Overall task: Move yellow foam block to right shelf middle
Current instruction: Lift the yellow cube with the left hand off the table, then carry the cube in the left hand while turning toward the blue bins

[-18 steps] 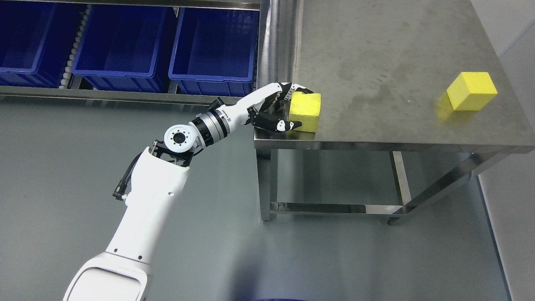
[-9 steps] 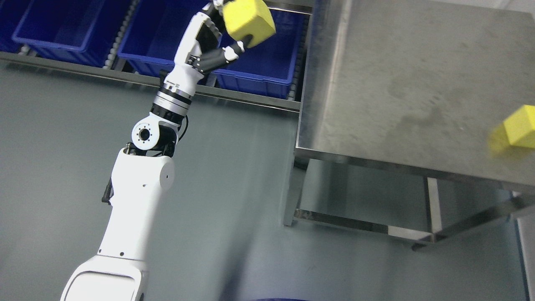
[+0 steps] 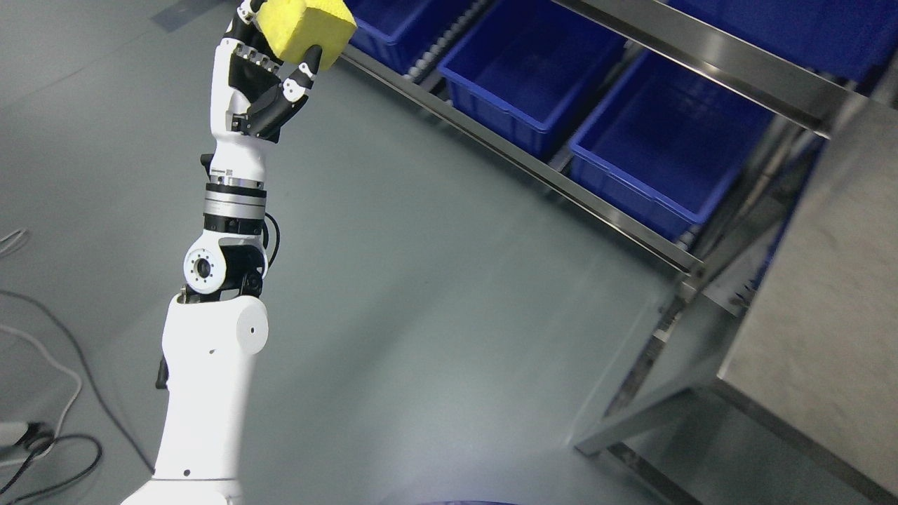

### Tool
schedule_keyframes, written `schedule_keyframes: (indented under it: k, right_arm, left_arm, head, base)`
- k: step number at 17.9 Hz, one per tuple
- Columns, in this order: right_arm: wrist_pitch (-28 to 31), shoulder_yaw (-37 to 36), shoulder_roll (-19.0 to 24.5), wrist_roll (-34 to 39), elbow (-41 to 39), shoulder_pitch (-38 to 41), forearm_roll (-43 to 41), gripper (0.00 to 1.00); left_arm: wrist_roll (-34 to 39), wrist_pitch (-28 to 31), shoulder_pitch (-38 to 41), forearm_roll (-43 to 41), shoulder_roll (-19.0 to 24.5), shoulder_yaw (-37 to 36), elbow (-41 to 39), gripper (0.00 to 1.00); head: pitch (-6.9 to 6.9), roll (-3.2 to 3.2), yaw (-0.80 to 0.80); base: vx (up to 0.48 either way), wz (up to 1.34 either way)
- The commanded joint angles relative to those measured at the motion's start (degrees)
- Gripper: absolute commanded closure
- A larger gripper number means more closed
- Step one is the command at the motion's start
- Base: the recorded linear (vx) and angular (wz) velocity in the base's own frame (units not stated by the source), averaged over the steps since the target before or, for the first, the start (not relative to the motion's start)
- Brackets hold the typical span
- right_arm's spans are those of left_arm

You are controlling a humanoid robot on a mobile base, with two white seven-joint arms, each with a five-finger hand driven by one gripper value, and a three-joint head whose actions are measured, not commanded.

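Grey floor (image 3: pixel 435 294) fills most of the view, with cables (image 3: pixel 42 393) at 8 o'clock and a steel table (image 3: pixel 828 337) at 4 o'clock. At 11 o'clock the left hand (image 3: pixel 270 77) grips the yellow foam block (image 3: pixel 305 27) aloft. Blue bins (image 3: pixel 533 77) sit on a shelf rack (image 3: pixel 519 161) at 1 o'clock.

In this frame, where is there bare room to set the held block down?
The left hand grips the yellow block over bare floor. The two nearest blue bins on the shelf look empty. The steel table at right shows bare top. Cables clutter the floor at lower left.
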Motion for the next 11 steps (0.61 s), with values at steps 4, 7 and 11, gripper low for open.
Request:
schedule_keyframes:
  k: [4, 7, 11]
  right_arm:
    - [-0.03, -0.7, -1.0, 0.03, -1.0, 1.41, 0.18, 0.0]
    - [-0.03, -0.7, -1.0, 0.03, -1.0, 1.41, 0.18, 0.0]
    - [-0.03, -0.7, -1.0, 0.03, -1.0, 1.32, 0.18, 0.0]
  left_arm:
    - [-0.02, 0.04, 5.36, 0.88, 0.99, 6.7, -10.84, 0.76]
    - [-0.02, 0.04, 5.36, 0.88, 0.99, 6.7, -11.01, 0.77]
    - [-0.02, 0.3, 5.36, 0.88, 0.99, 6.62, -11.1, 0.77]
  head:
    - [0.0, 0.0, 0.0]
    - [0.0, 0.0, 0.0]
    - [0.0, 0.0, 0.0]
  base:
    - [0.17, 0.98]
    - [0.189, 0.87]
    - [0.24, 0.68]
